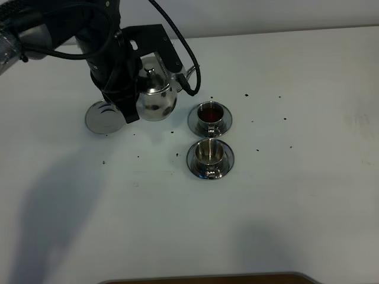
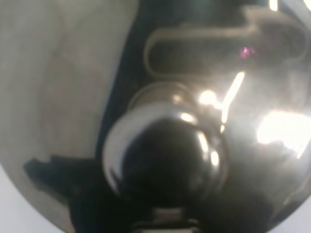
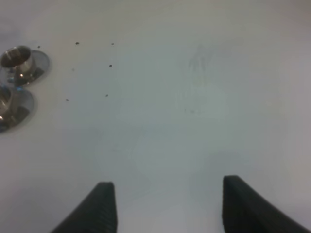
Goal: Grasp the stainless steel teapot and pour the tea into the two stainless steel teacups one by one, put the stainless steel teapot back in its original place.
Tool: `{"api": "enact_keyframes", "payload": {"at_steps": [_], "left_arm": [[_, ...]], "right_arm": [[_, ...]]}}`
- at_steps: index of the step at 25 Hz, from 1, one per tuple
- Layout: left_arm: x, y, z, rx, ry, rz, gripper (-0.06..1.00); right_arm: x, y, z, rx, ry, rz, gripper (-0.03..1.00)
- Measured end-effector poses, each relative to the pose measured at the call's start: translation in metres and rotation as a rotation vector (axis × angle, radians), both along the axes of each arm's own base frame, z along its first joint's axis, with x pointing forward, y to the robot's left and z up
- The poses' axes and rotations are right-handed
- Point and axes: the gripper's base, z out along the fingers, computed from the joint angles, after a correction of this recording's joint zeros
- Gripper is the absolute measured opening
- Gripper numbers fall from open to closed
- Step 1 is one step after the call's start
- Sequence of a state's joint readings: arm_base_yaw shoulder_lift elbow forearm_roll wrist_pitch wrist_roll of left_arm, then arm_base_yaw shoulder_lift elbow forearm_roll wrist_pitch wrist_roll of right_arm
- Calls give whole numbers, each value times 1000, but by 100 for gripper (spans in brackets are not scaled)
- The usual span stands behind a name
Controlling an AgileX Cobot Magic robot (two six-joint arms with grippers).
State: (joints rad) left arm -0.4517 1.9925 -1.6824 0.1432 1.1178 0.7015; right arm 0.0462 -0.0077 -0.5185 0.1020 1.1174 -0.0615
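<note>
A: Where is the teapot (image 1: 157,103)?
B: It is clamped in the left gripper (image 1: 131,102) and stands upright between the disc (image 1: 100,117) and the far cup (image 1: 211,125). Its spout points toward that cup.
A: And the cups?
B: One sits behind the other. The far cup holds dark tea (image 1: 208,111). The near cup (image 1: 210,152) shows shiny steel inside.
A: The right gripper (image 3: 165,204)?
B: Its fingers are apart above the white table (image 3: 194,97).

The teapot (image 1: 155,97) is between the disc (image 1: 102,117) on its left and, on its right, the back cup (image 1: 209,116) with tea (image 1: 208,110) in it and the front cup (image 1: 209,152) just before it, each on a saucer (image 1: 192,120) on the table (image 1: 308,195).
</note>
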Motion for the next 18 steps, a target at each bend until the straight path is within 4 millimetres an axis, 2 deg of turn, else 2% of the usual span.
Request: {"api": "enact_keyframes", "payload": {"at_steps": [5, 9, 12, 18], "left_arm": [[9, -6, -38, 14, 72, 44, 24], [12, -8, -41, -49, 65, 51, 24], [12, -3, -36, -73, 74, 60, 24], [0, 20, 6, -74, 72, 98, 24]], "right_arm": [[0, 0, 0, 0, 0, 0, 48], [0, 0, 0, 0, 0, 0, 48], [0, 0, 0, 0, 0, 0, 48], [0, 0, 0, 0, 0, 0, 48]]}}
